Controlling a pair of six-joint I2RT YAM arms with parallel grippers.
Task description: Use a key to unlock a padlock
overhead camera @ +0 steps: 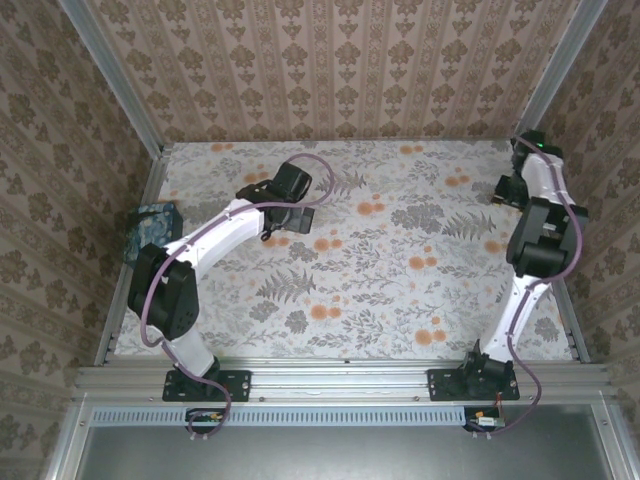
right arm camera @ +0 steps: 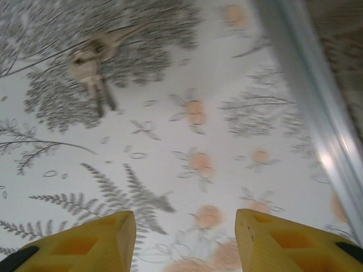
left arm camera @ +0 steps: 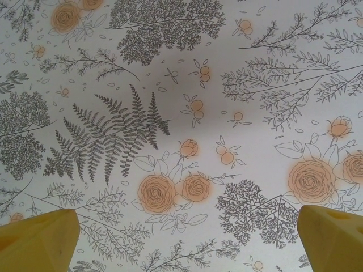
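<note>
Top external, bottom edge: left arm base [overhead camera: 205,385] at lower left and right arm base [overhead camera: 480,380] at lower right, both bolted to the near metal strip.
Table [overhead camera: 400,300]: mid frame, covered w/ floral cloth, orange roses & grey ferns.
Teal box [overhead camera: 155,228]: left edge of table, just beside the left arm's elbow.
Left gripper [overhead camera: 290,215]: centre-left of frame, over the cloth, well apart from the other one.
Right gripper [overhead camera: 508,187]: upper right of frame, near the table's far right corner.
Left wrist, fingers [left arm camera: 39,241]: yellow tips sat in the two bottom corners, spread wide, cloth showing betw. them. A rose cluster lay just above bottom centre, a big fern at mid left.
Right wrist, fingers [right arm camera: 91,243]: yellow tips along the bottom edge, parted w/ a clear gap, gripping nothing, cloth betw. them.
Keys [right arm camera: 93,59]: upper left of the right wrist frame, lying on the cloth well ahead of the tips. Blurred; looked like a small bunch, blades pointing down-frame.
Rail [right arm camera: 306,96]: alu. strip running diagonally down the right side of that frame, well apart from the keys.
</note>
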